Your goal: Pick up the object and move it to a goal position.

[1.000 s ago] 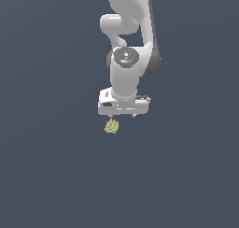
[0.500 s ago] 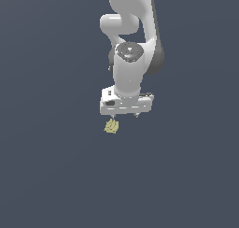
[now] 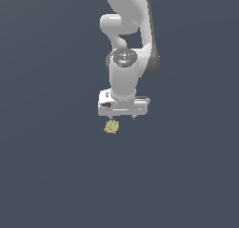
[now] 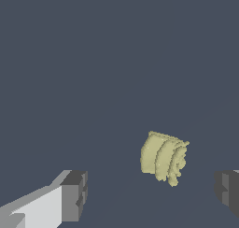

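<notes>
Hardly anything has shifted: the claw (image 3: 122,116) hangs just above the object (image 3: 111,126), perhaps a touch lower. Its fingers (image 4: 74,195) are spread wide with the object (image 4: 163,158) lying below and ahead of them, not yet gripped. Plain dark grey bench (image 3: 46,175), no goal marker visible

Even, diffuse light, apparently from above, falls on a flat dark grey-blue ground with no glare and no distinct cast shadows. The white arm (image 3: 125,77) shades smoothly from bright to grey on its underside, and the edges are slightly jagged in the exterior view. In the wrist view the yellow block (image 4: 163,158) is sharp, its ridges softly shaded; no lens distortion is evident.
</notes>
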You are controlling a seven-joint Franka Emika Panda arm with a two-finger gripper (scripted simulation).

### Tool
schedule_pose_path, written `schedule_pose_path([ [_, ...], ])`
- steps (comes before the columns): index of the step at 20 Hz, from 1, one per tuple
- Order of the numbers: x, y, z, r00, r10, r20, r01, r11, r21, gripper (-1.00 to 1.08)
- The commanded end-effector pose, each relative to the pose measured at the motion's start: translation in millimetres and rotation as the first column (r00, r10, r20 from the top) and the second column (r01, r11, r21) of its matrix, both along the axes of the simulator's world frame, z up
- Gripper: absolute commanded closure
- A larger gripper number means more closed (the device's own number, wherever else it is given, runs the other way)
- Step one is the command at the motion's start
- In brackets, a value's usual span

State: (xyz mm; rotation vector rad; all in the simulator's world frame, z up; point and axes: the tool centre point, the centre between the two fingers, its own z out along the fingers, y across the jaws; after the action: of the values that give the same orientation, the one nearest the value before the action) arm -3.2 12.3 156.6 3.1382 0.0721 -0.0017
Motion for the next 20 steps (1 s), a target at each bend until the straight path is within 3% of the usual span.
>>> schedule_pose_path([
  [1,-3,-9,-12,0.999,-0.040,-0.001,0.040,0.999,0.002,-0.92],
  [11,-24,-48,-65,0.974,-0.227,0.000,0.227,0.974,0.004,-0.92],
  [20,-28,-55,-74,0.967,-0.254,0.000,0.254,0.967,0.002,-0.92],
])
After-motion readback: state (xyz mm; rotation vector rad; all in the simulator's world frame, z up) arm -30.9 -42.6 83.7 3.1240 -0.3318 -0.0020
